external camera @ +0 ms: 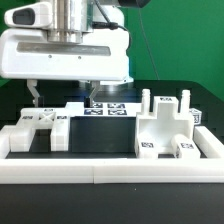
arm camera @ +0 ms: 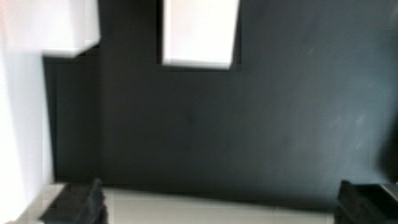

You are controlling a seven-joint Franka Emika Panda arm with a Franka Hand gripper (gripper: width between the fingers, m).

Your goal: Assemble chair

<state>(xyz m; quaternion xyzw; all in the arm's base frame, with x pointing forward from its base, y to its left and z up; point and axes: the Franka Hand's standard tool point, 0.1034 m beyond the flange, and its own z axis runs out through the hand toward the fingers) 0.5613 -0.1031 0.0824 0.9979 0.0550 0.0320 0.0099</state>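
White chair pieces [external camera: 165,125] sat on the black counter [arm camera: 231,130]; fingers [arm camera: 75,203] spread fully apart, empty, hovering above them and touching nothing.

Ext. view: bright, even light from above, low-res & soft overall. White blocky plastic chair pieces [external camera: 165,122] at the exterior view's right nearly blow out; face edges wash together, tag patterns barely legible. Long white plastic border rail [external camera: 110,172] along the lower frame is equally bright, w/ grey shading on its front face. Matte black table top [external camera: 98,140] stays dark & flat. White boxy robot wrist housing [external camera: 65,50], upper left, is softly lit w/ grey shade underneath. Wrist view: dimmer, badly out of focus throughout; white plastic slabs [arm camera: 199,30] glow w/ fuzzy edges, a darker shadow band beside one; black gripper fingers [arm camera: 75,203] are smeared blobs.
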